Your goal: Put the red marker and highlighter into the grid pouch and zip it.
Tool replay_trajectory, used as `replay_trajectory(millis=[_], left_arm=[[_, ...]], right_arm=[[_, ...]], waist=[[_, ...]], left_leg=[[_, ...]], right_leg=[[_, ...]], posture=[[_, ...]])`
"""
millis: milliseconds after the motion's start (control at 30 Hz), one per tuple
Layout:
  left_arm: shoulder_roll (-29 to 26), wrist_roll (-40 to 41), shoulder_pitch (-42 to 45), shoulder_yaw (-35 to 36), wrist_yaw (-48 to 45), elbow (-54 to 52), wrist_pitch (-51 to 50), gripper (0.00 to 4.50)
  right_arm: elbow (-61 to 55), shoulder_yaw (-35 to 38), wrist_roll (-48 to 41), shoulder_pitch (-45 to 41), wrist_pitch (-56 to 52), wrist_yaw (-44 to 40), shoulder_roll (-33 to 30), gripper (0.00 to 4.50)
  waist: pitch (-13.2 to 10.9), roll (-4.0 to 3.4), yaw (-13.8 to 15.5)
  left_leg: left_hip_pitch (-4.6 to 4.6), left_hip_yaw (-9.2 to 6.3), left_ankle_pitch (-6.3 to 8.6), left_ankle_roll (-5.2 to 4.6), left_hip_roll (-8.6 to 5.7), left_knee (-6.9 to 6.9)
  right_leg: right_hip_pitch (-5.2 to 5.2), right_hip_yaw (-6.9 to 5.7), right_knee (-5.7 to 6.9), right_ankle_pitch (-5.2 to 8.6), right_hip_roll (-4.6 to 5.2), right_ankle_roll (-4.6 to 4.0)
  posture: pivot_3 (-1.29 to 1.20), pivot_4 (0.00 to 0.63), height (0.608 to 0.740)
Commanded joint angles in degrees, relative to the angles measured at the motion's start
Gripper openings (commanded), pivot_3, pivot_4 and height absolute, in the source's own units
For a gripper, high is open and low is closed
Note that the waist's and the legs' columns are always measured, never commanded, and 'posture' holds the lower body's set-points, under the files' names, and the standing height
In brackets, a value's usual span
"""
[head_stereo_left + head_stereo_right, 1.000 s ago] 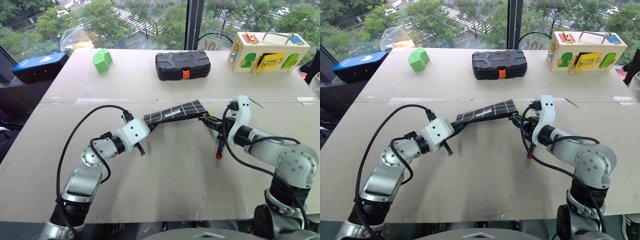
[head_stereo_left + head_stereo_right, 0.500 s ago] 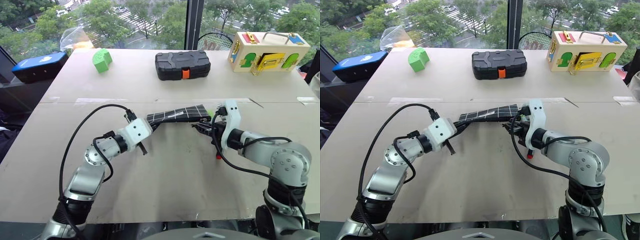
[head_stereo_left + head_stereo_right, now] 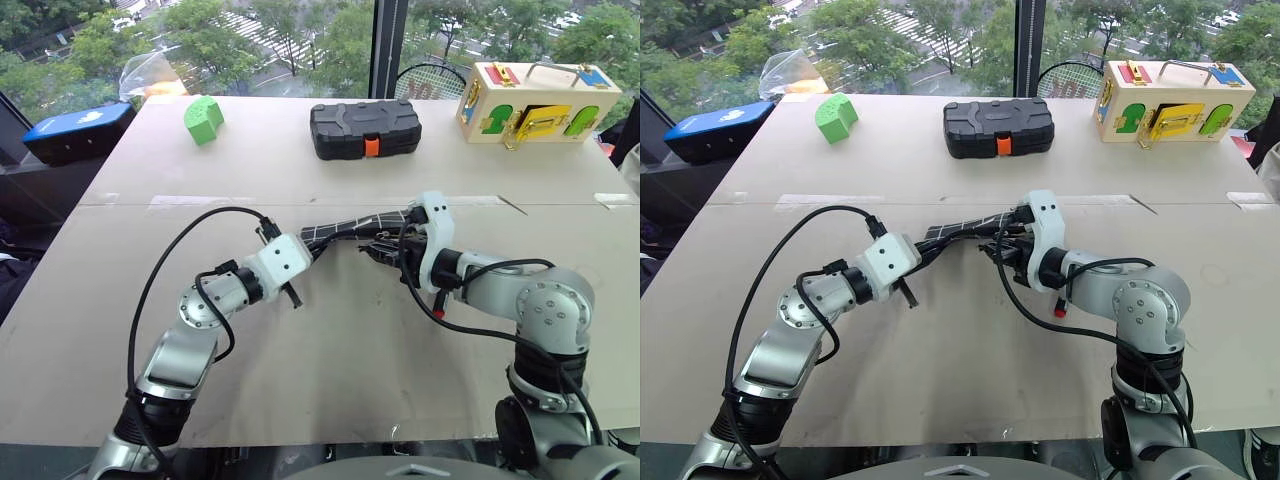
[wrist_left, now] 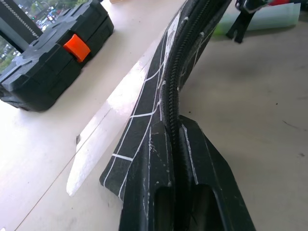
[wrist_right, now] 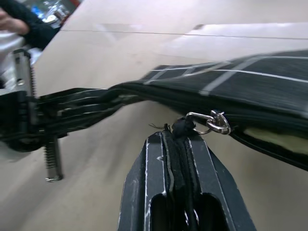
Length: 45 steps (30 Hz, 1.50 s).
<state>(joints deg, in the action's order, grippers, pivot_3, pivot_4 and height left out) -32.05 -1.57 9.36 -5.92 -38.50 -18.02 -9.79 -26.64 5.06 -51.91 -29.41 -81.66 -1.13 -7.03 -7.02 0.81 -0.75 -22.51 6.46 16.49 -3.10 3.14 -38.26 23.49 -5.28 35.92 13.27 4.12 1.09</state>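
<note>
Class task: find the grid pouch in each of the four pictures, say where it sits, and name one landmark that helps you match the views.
Left eye view: grid pouch at centre, stretched between the two grippers.
Right eye view: at centre, a little left of that.
Left wrist view: runs up from the left gripper toward the top.
Right wrist view: crosses the upper right.
Shared landmark: black case.

The black grid pouch point(image 3: 352, 228) hangs edge-up above the table; the red marker point(image 3: 437, 309) lies beside it.

My right arm point(image 3: 470, 280) hides most of the red marker point(image 3: 438, 312), only its red tip showing; the highlighter point(image 4: 260, 17), beyond the grid pouch point(image 4: 159, 91), runs off frame.
</note>
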Motion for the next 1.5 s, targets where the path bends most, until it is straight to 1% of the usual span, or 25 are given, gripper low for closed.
replay_trajectory(millis=[33, 400, 600, 667, 733, 867, 967, 1100, 1200, 1267, 1367, 1500], left_arm=[[0.8, -0.12, 1.49, -1.2, 0.44, -2.21, 0.21, 0.0], [1.94, -0.47, 3.03, -2.25, 0.29, -0.94, 0.85, 0.0], [2.71, -0.5, 3.32, -2.59, 0.59, -0.75, 0.59, 0.0], [3.47, -0.05, 3.39, -2.71, 0.74, -0.86, -0.24, 0.0], [4.0, 0.4, 3.62, -2.57, 0.86, -0.87, -1.06, 0.0], [4.0, 0.58, 3.5, -2.34, 0.41, -1.01, -0.83, 0.0], [3.59, 1.68, 2.38, -1.6, -0.33, -1.57, -0.02, 0.0], [2.78, 3.28, 0.52, -0.68, -1.47, -2.48, 0.26, 0.0], [2.23, 3.84, -0.12, -0.17, -1.98, -2.27, 0.74, 0.0], [2.14, 4.11, -0.12, -0.18, -2.03, -1.98, 0.74, 0.0], [2.45, 4.73, 0.76, 0.02, -1.71, -1.0, -0.18, 0.0], [2.42, 5.0, 1.34, 0.19, -1.36, -0.44, -0.65, 0.0]], right_arm=[[0.63, -2.04, -0.1, -2.63, 1.27, -2.93, -0.06, 0.06], [8.78, -11.6, 5.98, -10.35, 6.89, -12.67, -3.07, 0.06], [10.62, -18.93, 9.69, -12.16, 10.44, -19.4, -4.27, 0.06], [11.8, -23.09, 12.22, -13.23, 13.21, -23.08, -5.06, 0.06], [13.08, -25.45, 14.1, -13.91, 15.22, -25.6, -5.55, 0.06], [14.7, -27.19, 18.58, -14.37, 19.04, -27.77, -6.79, 0.06], [15.68, -25.46, 21.27, -12.88, 20.37, -26.65, -7.77, 0.06], [14.87, -21.91, 22.49, -10.04, 21.13, -25.92, -9.41, 0.06], [14.12, -17.99, 22.01, -8.1, 20.7, -25.31, -9.91, 0.94], [11.98, -16.88, 21.12, -6.95, 19.79, -25.84, -10.52, 1.76], [4.9, -14.27, 17.25, -4.17, 17.29, -28.32, -13.04, 3.1], [-2.94, -8.59, 11.0, -1.25, 14.14, -29.99, -15.77, 3.1]], waist=[[0.0, 0.0, 0.0], [0.0, 0.01, -0.04], [0.0, 0.01, -0.01], [0.0, 0.0, -0.06], [0.01, 0.01, -0.1], [0.02, 0.03, 0.0], [0.02, 0.03, -0.01], [0.03, 0.04, 0.02], [0.02, 0.04, 0.03], [0.02, 0.03, 0.0], [0.02, 0.03, 0.04], [0.03, 0.05, 0.11]], left_leg=[[0.0, 0.0, 0.0, 0.0, 0.0, 0.0], [-0.02, 0.03, 0.0, 0.0, 0.01, -0.03], [-0.03, 0.03, 0.0, -0.01, 0.01, -0.04], [-0.03, 0.03, 0.0, -0.01, 0.01, -0.05], [-0.03, 0.04, 0.0, -0.01, 0.01, -0.05], [-0.03, 0.02, -0.01, -0.01, 0.02, -0.05], [-0.05, 0.04, -0.01, -0.01, 0.0, -0.07], [-0.04, 0.03, -0.01, 0.0, 0.01, -0.07], [-0.05, 0.02, -0.01, 0.01, 0.01, -0.06], [-0.05, 0.03, -0.01, 0.01, 0.01, -0.07], [-0.05, 0.01, -0.01, 0.01, 0.01, -0.07], [-0.08, -0.04, -0.01, 0.0, 0.01, -0.06]], right_leg=[[0.0, -0.02, 0.0, 0.0, 0.0, 0.0], [0.02, -0.1, 0.01, 0.0, -0.02, 0.0], [0.02, -0.12, 0.0, 0.0, -0.01, 0.0], [0.02, -0.12, 0.01, -0.01, -0.01, 0.01], [0.02, -0.11, 0.01, -0.01, -0.01, 0.01], [0.02, -0.14, 0.02, -0.01, -0.01, 0.01], [0.02, -0.14, 0.01, -0.01, 0.02, 0.01], [0.02, -0.15, 0.01, -0.01, 0.03, 0.01], [0.02, -0.16, 0.01, -0.01, 0.04, 0.01], [0.02, -0.15, 0.01, -0.01, 0.05, 0.01], [0.02, -0.14, 0.01, -0.01, 0.04, 0.01], [0.02, -0.13, 0.0, -0.01, 0.04, 0.01]], posture=[[0.0, 0.15, 0.74], [0.0, 0.15, 0.74], [0.0, 0.15, 0.74], [0.0, 0.15, 0.74], [0.0, 0.15, 0.74], [0.0, 0.15, 0.74], [0.0, 0.15, 0.74], [0.0, 0.15, 0.74], [0.0, 0.15, 0.74], [0.0, 0.15, 0.74], [0.0, 0.15, 0.74], [0.0, 0.15, 0.74]])
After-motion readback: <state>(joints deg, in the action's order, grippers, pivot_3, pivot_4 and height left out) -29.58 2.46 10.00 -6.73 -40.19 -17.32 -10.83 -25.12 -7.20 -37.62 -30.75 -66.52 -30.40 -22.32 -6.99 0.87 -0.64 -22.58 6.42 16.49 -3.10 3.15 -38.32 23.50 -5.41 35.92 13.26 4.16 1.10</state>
